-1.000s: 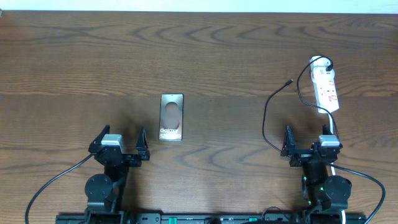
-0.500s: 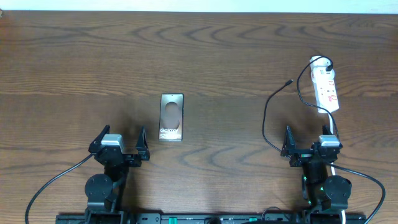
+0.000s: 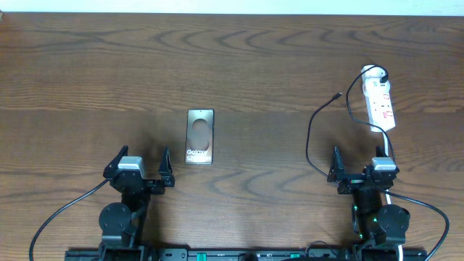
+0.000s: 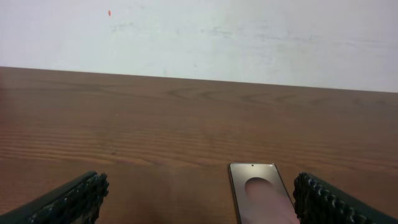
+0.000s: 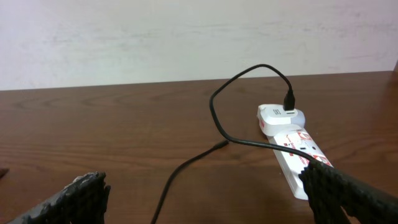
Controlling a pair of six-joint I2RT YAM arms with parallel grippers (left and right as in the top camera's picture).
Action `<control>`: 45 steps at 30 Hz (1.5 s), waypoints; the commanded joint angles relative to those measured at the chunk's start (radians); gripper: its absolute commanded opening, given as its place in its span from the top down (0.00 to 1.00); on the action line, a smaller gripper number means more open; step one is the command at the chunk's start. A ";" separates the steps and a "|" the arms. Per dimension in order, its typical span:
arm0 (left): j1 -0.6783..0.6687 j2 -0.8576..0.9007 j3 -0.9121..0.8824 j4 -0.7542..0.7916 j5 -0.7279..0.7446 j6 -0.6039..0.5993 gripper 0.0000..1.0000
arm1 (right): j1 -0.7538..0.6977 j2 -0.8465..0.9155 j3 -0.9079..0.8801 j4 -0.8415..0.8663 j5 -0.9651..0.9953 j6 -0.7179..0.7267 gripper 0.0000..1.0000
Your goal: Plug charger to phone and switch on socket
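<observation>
Plainly, nothing was held. Left of the phone (image 3: 200, 136) and nearer the robot, the left jaws stood wide open and empty. The phone lay flat on the counter (image 3: 239, 65), lettering up, with nothing touching it. Well to its right the charger (image 3: 309, 138) curled in a loose loop. Its small tip (image 3: 336, 95) lay free on the wood and its plug head (image 3: 380, 72) sat in the far end of the socket (image 3: 381, 103). Farthest right of the phone, the right jaws gaped too, empty, close beside the cable's slack. The thin tip would probably slip or twist in a pinch. A hard pull toward the phone could drag the light socket. The unbraced phone might skid away when the tip was pushed at it.
</observation>
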 commanded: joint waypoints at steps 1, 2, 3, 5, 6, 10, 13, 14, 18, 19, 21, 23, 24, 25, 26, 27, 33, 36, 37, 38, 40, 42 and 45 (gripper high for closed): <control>0.004 -0.006 -0.017 -0.033 0.020 0.003 0.02 | 0.006 -0.009 -0.002 -0.004 0.004 -0.015 0.01; 0.004 -0.006 -0.017 -0.033 0.020 0.003 0.02 | 0.006 -0.009 -0.002 -0.004 0.004 -0.015 0.01; 0.004 -0.006 -0.017 -0.033 0.020 0.003 0.02 | 0.006 -0.009 -0.002 -0.004 0.005 -0.015 0.01; 0.004 -0.006 -0.017 -0.033 0.020 0.003 0.02 | 0.006 -0.009 -0.002 -0.004 0.004 -0.015 0.01; 0.004 -0.006 -0.017 -0.033 0.020 0.003 0.02 | 0.006 -0.009 -0.002 -0.004 0.004 -0.015 0.01; 0.004 -0.006 -0.017 -0.033 0.020 0.003 0.02 | 0.006 -0.009 -0.003 -0.004 0.005 -0.015 0.01; 0.004 -0.006 -0.017 -0.033 0.020 0.003 0.02 | 0.006 -0.009 -0.002 -0.004 0.005 -0.015 0.01; 0.004 -0.006 -0.017 -0.033 0.019 0.003 0.02 | 0.006 -0.009 -0.003 -0.004 0.004 -0.015 0.01; 0.004 -0.006 -0.017 -0.034 -0.017 0.010 0.02 | 0.006 -0.009 -0.002 -0.004 0.004 -0.015 0.01; 0.004 -0.006 -0.017 -0.034 -0.017 0.010 0.02 | 0.006 -0.009 -0.002 -0.004 0.004 -0.015 0.01; 0.004 -0.006 -0.017 -0.034 -0.017 0.010 0.02 | 0.006 -0.009 -0.002 -0.004 0.004 -0.015 0.01; 0.004 -0.006 -0.017 -0.034 -0.017 0.010 0.02 | 0.006 -0.009 -0.002 -0.004 0.005 -0.015 0.01; 0.004 -0.006 -0.017 -0.034 -0.017 0.010 0.02 | 0.006 -0.009 -0.002 -0.004 0.004 -0.015 0.01; 0.004 -0.006 -0.017 -0.034 -0.017 0.010 0.02 | 0.006 -0.009 -0.002 -0.004 0.004 -0.015 0.01; 0.004 -0.006 -0.017 -0.034 -0.017 0.010 0.02 | 0.006 -0.009 -0.002 -0.004 0.005 -0.015 0.01; 0.004 -0.006 -0.017 -0.034 -0.017 0.010 0.02 | 0.006 -0.009 -0.002 -0.004 0.004 -0.015 0.01; 0.004 -0.006 -0.017 -0.034 -0.013 0.010 0.02 | 0.006 -0.009 -0.002 -0.004 0.004 -0.015 0.01; 0.004 -0.006 -0.017 -0.034 -0.014 0.010 0.02 | 0.006 -0.009 -0.003 -0.004 0.004 -0.015 0.01; 0.004 -0.006 -0.017 -0.034 -0.014 0.010 0.02 | 0.006 -0.009 -0.002 -0.004 0.004 -0.015 0.01; 0.004 -0.006 -0.017 -0.032 -0.011 0.008 0.02 | 0.006 -0.009 -0.002 -0.004 0.004 -0.015 0.01; 0.003 -0.006 -0.017 -0.030 0.014 0.003 0.02 | 0.006 -0.009 -0.002 -0.004 0.004 -0.015 0.01; 0.003 -0.006 -0.016 -0.029 0.024 -0.005 0.02 | 0.006 -0.009 -0.002 -0.004 0.004 -0.015 0.01; 0.003 -0.006 -0.006 -0.030 0.024 -0.055 0.02 | 0.006 -0.009 -0.002 -0.004 0.005 -0.015 0.01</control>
